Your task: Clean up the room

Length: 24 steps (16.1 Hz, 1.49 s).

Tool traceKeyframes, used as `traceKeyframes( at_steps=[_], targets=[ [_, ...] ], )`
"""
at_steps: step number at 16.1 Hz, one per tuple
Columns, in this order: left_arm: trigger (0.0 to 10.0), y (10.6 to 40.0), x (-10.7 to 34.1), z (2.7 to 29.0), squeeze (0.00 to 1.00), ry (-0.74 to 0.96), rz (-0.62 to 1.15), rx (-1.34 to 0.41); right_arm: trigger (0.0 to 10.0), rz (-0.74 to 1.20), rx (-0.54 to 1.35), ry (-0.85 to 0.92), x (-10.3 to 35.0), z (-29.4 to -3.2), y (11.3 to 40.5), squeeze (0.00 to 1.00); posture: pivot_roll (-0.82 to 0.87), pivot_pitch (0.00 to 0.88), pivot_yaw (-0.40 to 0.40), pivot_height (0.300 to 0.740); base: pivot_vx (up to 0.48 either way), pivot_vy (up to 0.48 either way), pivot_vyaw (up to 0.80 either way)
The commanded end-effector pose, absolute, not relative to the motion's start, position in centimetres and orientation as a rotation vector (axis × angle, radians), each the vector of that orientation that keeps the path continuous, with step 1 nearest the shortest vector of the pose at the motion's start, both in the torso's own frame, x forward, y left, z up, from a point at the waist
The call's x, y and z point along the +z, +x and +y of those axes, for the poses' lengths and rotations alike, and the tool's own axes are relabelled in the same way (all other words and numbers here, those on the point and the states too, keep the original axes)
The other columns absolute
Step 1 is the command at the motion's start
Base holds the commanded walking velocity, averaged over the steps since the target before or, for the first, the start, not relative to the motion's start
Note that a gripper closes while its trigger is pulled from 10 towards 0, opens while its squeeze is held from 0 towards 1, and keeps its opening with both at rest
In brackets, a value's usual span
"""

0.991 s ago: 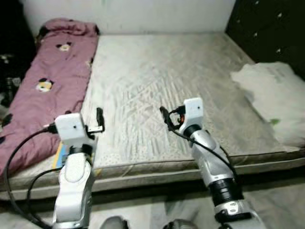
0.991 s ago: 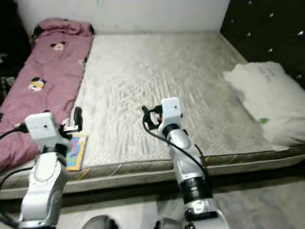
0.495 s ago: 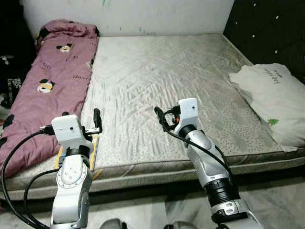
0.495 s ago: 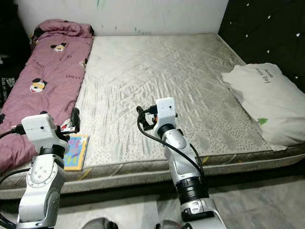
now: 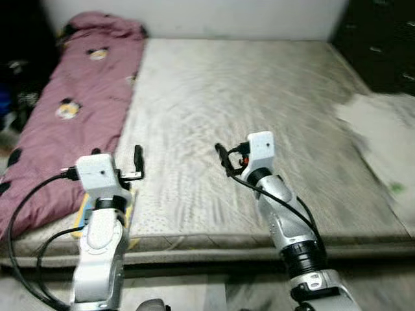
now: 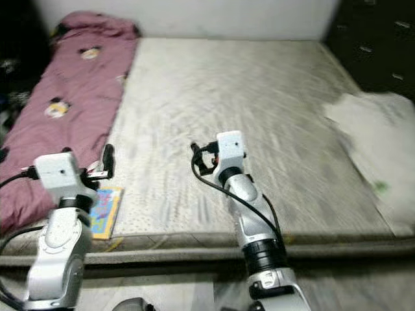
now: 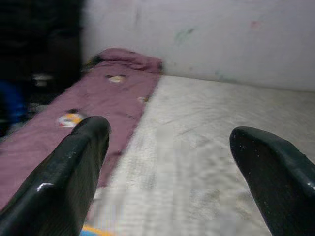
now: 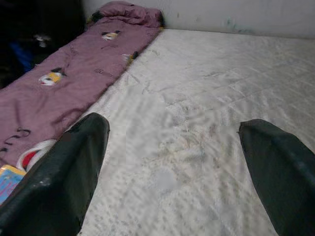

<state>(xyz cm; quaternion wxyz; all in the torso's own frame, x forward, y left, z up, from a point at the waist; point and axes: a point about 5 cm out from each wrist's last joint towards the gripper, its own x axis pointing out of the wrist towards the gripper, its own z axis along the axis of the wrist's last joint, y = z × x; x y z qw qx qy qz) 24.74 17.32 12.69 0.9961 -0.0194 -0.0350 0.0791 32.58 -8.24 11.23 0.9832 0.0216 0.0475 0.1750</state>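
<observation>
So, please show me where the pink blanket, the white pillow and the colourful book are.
pink blanket [image 5: 61, 123], left eye view, middle of its top.
white pillow [image 6: 382, 152], right eye view, its upper face.
colourful book [image 6: 104, 202], right eye view, its cover near the mattress edge.

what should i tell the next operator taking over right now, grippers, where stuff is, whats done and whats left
Left gripper: open, empty, raised over the near left edge of the mattress.
Right gripper: open, empty, raised over the near middle of the mattress.
Things: a pink quilt lies lengthwise along the bed's left side. A colourful book sits at the near left corner, just below the left gripper. A white pillow lies on the right side, blurred.
Done: nothing visibly tidied yet; neither gripper holds anything.
Left: probably pick up the book first, since it is nearest the left gripper, then deal with the quilt and pillow.
</observation>
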Motion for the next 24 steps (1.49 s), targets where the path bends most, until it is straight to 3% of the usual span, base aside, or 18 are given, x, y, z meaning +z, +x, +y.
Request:
traceKeyframes(
  at_steps=[1,8,13,21,24],
  targets=[
    [10.0,24.87,12.98,16.88,0.00,-0.047,-0.081,0.146,10.0,0.103,0.338,0.035,11.10,-8.58,32.58,0.00,-0.01,0.000,-0.012,0.740,0.000,0.000,0.00],
    [10.0,24.94,12.69,17.07,0.00,-0.050,-0.058,0.167,10.0,0.110,0.337,0.040,11.00,-8.54,32.58,0.00,-0.01,0.000,-0.010,0.740,0.000,0.000,0.00],
    [10.0,24.97,12.48,16.90,0.00,-0.060,-0.046,0.161,10.0,0.121,0.333,0.044,10.77,-8.61,32.55,0.00,-0.01,0.000,-0.010,0.740,0.000,0.448,-0.57],
    [10.0,25.19,12.71,16.95,0.00,-0.071,-0.056,0.168,10.0,0.124,0.339,0.034,10.85,-8.55,32.75,0.00,-0.01,0.000,-0.015,0.740,0.000,0.480,0.00],
    [10.0,25.11,13.01,16.97,0.00,-0.064,-0.080,0.170,10.0,0.128,0.339,0.033,10.80,-8.56,32.76,0.00,-0.01,0.000,-0.015,0.740,0.000,0.000,0.00]
  ],
)
